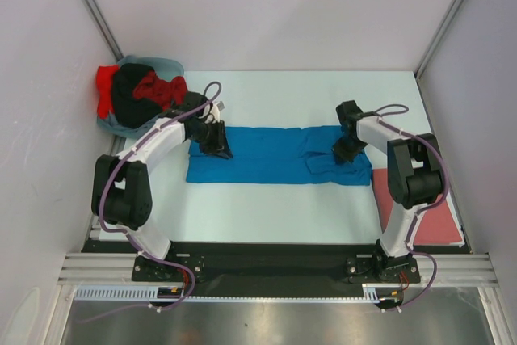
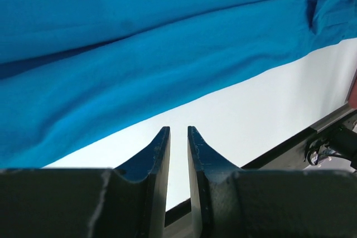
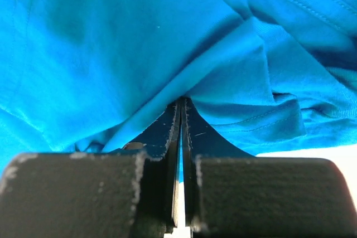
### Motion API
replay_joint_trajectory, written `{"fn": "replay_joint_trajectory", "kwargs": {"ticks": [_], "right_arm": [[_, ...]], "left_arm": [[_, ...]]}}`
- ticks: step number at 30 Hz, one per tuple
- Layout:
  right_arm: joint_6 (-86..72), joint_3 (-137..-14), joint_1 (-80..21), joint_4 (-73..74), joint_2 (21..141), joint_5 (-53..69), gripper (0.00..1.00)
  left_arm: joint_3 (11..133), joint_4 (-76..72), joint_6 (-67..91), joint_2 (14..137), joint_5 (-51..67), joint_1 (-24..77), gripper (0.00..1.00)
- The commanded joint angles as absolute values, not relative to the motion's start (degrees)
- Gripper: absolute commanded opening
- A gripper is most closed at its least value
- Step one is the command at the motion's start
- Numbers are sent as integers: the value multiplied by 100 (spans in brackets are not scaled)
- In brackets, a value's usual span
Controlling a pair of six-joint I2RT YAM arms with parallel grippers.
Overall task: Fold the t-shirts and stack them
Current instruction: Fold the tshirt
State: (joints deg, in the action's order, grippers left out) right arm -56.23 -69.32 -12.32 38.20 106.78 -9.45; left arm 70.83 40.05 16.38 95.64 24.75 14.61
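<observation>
A bright blue t-shirt (image 1: 266, 155) lies as a long band across the middle of the table. My left gripper (image 1: 216, 143) hovers at its left end. In the left wrist view that gripper (image 2: 177, 131) is narrowly open over bare table, nothing between its fingers, the blue cloth (image 2: 139, 54) just beyond the tips. My right gripper (image 1: 346, 151) is at the shirt's right end. In the right wrist view it (image 3: 182, 101) is shut, a fold of blue cloth (image 3: 111, 37) pinched at its tips. A dull pinkish-red t-shirt (image 1: 424, 212) lies flat at the near right.
A grey-blue basket of red and black t-shirts (image 1: 141, 94) sits at the back left corner, close behind the left arm. White walls close in the table on three sides. A black rail (image 1: 266, 256) runs along the near edge.
</observation>
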Motion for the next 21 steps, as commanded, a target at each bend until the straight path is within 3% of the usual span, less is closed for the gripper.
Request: {"fn": "replay_joint_trajectory", "kwargs": {"ticks": [1, 8, 15, 21], "right_arm": [[-5494, -7294, -1248, 2733, 11592, -1546, 0], [-5072, -8217, -1011, 3198, 12146, -1652, 0], [-4343, -8156, -712, 2883, 12084, -1627, 0], [-4183, -9324, -607, 3050, 12805, -1564, 0]], "left_arm": [[7224, 3981, 1476, 9544, 2628, 1319, 23], [7304, 3973, 1512, 9659, 2707, 1239, 23], [7374, 3964, 1591, 9843, 2865, 1230, 23], [7418, 3964, 1652, 9870, 2988, 1222, 23]]}}
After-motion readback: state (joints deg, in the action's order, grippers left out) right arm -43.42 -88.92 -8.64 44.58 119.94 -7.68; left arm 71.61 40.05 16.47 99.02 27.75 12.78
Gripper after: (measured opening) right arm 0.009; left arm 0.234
